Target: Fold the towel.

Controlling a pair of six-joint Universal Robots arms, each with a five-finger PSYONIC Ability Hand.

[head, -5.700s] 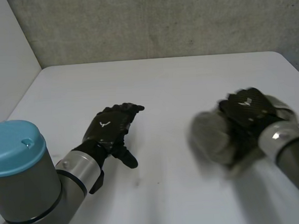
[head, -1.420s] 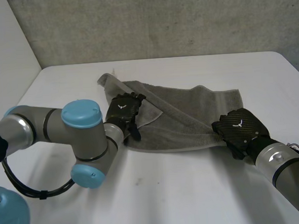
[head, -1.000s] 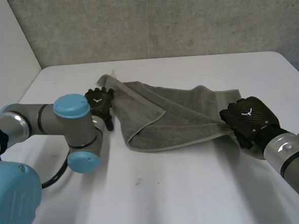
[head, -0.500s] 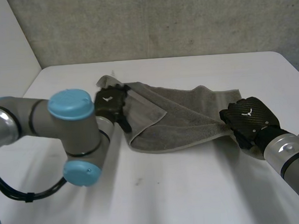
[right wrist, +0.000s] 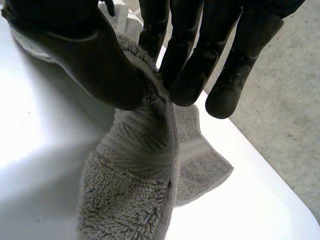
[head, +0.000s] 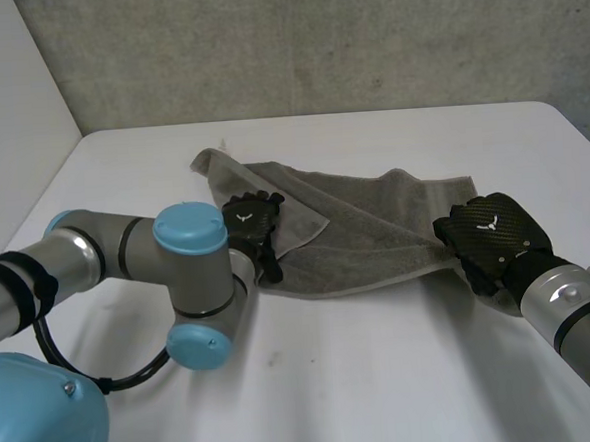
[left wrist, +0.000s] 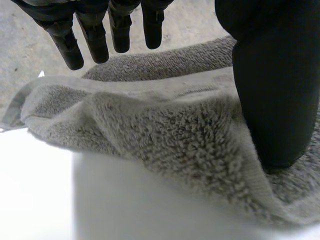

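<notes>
Head view, looking down at a white table [head: 385, 376]. Grey towel [head: 376, 231] lies spread but rumpled across the middle of it, with one side flap already turned over onto the rest. The robot's left hand [head: 252, 222] rests on that flap, near the towel's near edge. Half a second ago it was up at the towel's far side corner, and a moment before that it was off the cloth altogether, so it has just slid down onto the fold. The right hand [head: 491, 234] sits at the opposite near corner of the towel, where it has stayed for the past second.

Left wrist view. The left hand's fingers [left wrist: 95, 35] are straight and spread, hovering just above the towel without touching it. The thumb presses down into the thick pile beside a raised fold. Nothing is pinched.

Right wrist view. The right hand's thumb and fingers [right wrist: 192, 75] are pressed together on the towel's hem, pinching the corner, and the cloth hangs away below them.

Judgement: the left hand now looks placed to pin or take the folded side while the right corner is held. The fold seems barely begun, and the towel is far from neat.
</notes>
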